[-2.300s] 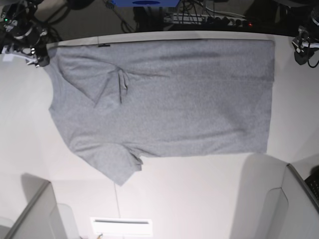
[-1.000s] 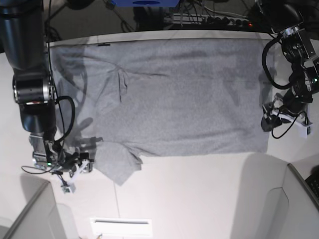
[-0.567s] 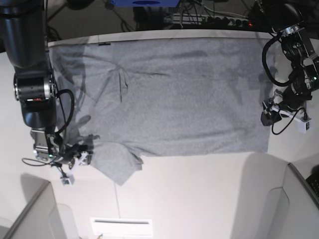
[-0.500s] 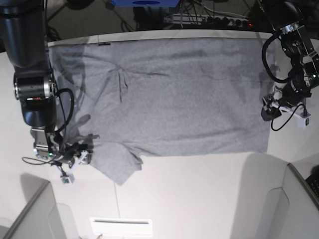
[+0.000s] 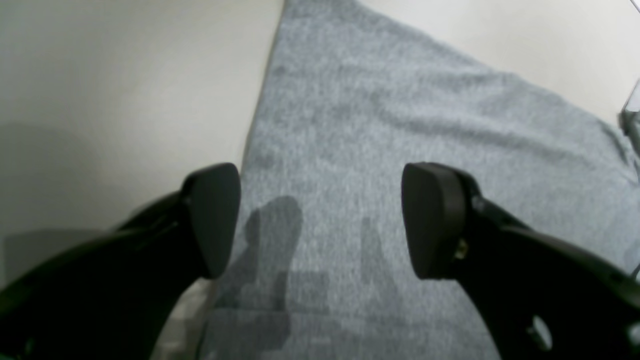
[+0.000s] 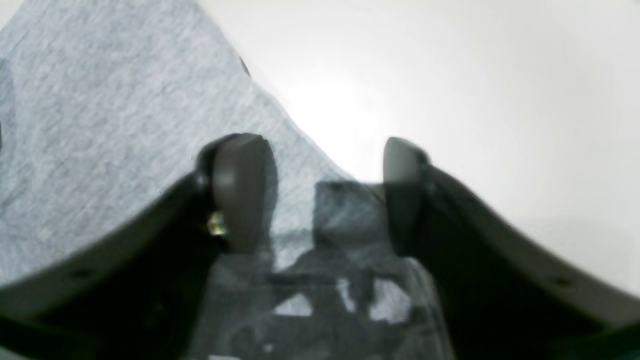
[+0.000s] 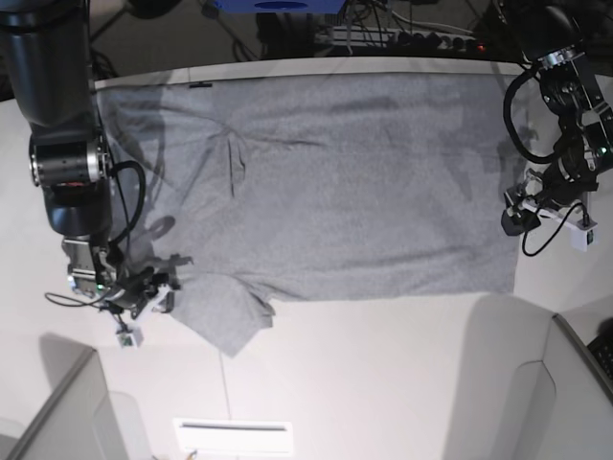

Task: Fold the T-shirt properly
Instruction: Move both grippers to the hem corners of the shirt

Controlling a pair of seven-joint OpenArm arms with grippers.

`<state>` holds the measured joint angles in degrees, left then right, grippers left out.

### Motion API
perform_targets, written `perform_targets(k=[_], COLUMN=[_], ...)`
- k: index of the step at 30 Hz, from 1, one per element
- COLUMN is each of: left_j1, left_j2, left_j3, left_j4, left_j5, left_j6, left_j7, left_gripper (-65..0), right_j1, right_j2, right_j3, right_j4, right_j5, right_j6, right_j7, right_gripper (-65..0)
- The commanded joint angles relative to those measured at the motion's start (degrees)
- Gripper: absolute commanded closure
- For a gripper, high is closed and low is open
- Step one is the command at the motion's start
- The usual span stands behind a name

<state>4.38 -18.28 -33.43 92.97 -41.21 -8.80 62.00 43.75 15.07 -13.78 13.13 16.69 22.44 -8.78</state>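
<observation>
Fabric of the T-shirt (image 7: pixel 316 182) is lying spread flat and plain side up across the pale surface (image 7: pixel 383 374). At the base view's left, the right tool (image 6: pixel 320 195) is resting part-open on the table astride the edge of the lower sleeve (image 7: pixel 225 321), gripping nothing. At that view's right, the left tool (image 5: pixel 320 220) is standing wide open over the shirt's hem edge (image 5: pixel 260 120), one finger (image 5: pixel 212 217) above bare surface, also holding nothing.

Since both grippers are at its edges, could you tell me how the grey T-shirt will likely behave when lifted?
The T-shirt is probably floppy: it lies flat with soft wrinkles, so it should drape and sag. It likely weighs little, being thin knit. The lower sleeve, already creased, may bunch when pulled.
</observation>
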Motion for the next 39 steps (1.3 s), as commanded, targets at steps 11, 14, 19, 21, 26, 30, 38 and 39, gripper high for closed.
perform_targets(k=[11, 14, 19, 21, 26, 30, 38, 39], left_j1=[-15.2, -20.0, -25.2, -27.5, -32.2, -34.8, -39.6, -39.6], left_j2=[-2.2, -2.4, -3.6, -3.9, -5.5, -6.0, -6.0, -6.0], left_j3=[4.9, 9.6, 12.6, 14.7, 21.0, 22.3, 30.8, 31.8], left_j4=[-12.7, -16.4, -26.9, -32.2, -43.2, -49.3, -60.5, -60.5], left_j5=[9.5, 17.6, 19.1, 19.3, 19.3, 19.4, 18.9, 18.9], left_j6=[-0.1, -0.3, -0.3, -0.3, -0.3, -0.3, -0.3, -0.3], left_j7=[-0.7, -2.8, -10.3, -13.5, -22.6, -27.0, -34.8, -35.2], left_gripper=[-48.4, -48.4, -48.4, -48.4, -48.4, -48.4, -48.4, -48.4], right_j1=[0.9, 1.0, 1.0, 1.0, 1.1, 1.0, 1.0, 1.0], right_j2=[-1.3, -1.4, -1.4, -1.2, -1.0, -1.0, -1.0, -1.0], right_j3=[0.0, 0.0, 0.3, 0.3, 0.0, 0.2, 0.4, 0.4], right_j4=[0.5, 0.5, 0.5, 0.5, 0.5, 0.5, 0.5, 0.5], right_j5=[-3.9, -3.9, -3.9, -3.9, -3.9, -3.9, -3.9, -3.9], right_j6=[0.2, 0.2, 0.2, 0.2, 0.2, 0.2, 0.2, 0.2], right_j7=[-2.1, -2.1, -2.1, -2.1, -2.1, -2.1, -2.1, -2.2], right_gripper=[0.0, 0.0, 0.0, 0.0, 0.0, 0.0, 0.0, 0.0])
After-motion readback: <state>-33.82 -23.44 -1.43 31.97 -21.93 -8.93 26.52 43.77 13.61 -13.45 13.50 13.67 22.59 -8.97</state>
